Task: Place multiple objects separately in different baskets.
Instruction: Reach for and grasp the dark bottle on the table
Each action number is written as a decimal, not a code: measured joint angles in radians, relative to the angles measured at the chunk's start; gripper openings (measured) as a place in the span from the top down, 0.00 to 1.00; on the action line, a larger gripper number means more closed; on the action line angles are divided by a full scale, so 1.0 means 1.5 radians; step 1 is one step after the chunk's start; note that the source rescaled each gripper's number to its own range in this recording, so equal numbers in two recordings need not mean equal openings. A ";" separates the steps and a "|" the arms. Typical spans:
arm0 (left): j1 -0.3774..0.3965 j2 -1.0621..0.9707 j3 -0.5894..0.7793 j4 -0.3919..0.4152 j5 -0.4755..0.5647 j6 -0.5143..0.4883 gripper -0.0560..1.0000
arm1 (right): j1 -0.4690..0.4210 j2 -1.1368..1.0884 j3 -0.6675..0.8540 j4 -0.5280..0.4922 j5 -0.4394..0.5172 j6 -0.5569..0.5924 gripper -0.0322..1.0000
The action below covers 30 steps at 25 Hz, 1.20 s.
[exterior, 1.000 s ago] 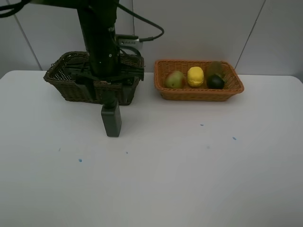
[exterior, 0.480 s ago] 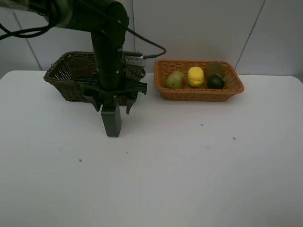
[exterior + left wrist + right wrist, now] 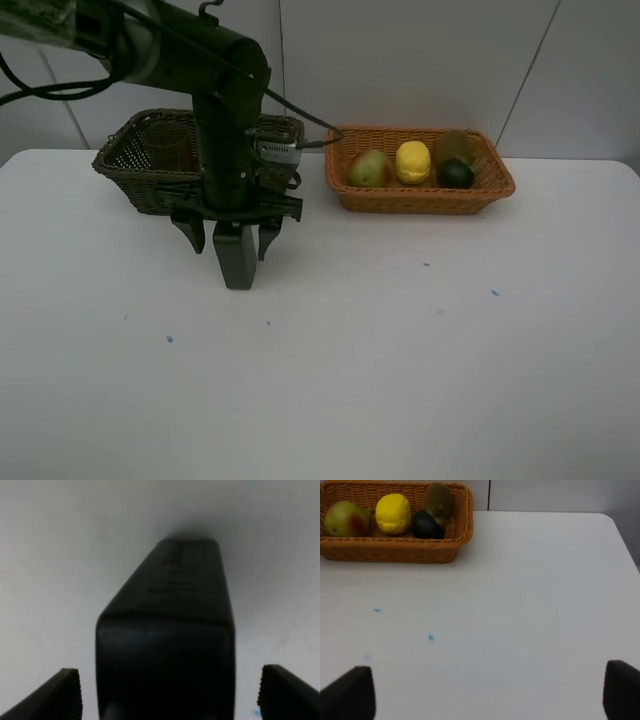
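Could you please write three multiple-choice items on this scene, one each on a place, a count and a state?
1. Where does the dark green rectangular bottle stand?
A. in the orange-tan wicker basket
B. on the white table, in front of the dark brown wicker basket
C. lying inside the dark basket

2. How many fruits lie in the orange-tan wicker basket?
A. two
B. four
C. six

3. How is the left tool?
A. open, fingers either side of the bottle
B. shut on a lemon
C. out of view

Answers:
1 B, it stands upright on the table before the dark brown wicker basket.
2 B, four show.
3 A, gaps show beside the bottle.
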 joint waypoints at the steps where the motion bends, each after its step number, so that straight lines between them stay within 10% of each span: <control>1: 0.000 -0.002 0.002 0.000 -0.004 0.000 0.08 | 0.000 0.000 0.000 0.000 0.000 0.000 0.01; 8: 0.002 -0.003 0.005 -0.002 -0.023 0.000 0.12 | 0.000 0.000 0.000 0.000 0.000 0.000 0.01; 13: 0.006 -0.004 0.005 -0.005 -0.046 0.000 0.49 | 0.000 0.000 0.000 0.000 0.000 0.000 0.01; 30: 0.006 -0.052 0.018 -0.015 -0.024 0.018 0.49 | 0.000 0.000 0.000 0.000 0.000 0.000 0.01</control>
